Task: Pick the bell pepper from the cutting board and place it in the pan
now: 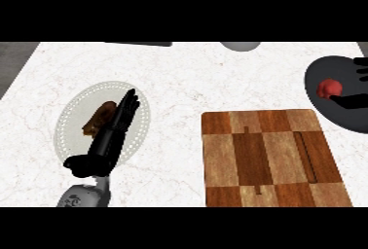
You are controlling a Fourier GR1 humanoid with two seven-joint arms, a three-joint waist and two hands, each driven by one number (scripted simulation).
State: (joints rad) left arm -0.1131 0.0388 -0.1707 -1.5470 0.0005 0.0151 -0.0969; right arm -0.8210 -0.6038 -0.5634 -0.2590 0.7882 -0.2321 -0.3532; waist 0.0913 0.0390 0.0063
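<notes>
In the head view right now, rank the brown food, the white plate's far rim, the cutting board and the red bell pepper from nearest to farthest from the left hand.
1. Brown food: on the plate, right beside the left hand.
2. White plate's far rim: just beyond the fingers.
3. Cutting board: across the counter, to the right.
4. Red bell pepper: far right, in the dark pan, by the right hand.

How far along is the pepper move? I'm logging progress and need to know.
Just starting: the cutting board is bare, and the red bell pepper sits over the dark pan. The right hand is open beside it. Left: grasping the pepper and moving it. The left hand rests open over a plate.
</notes>
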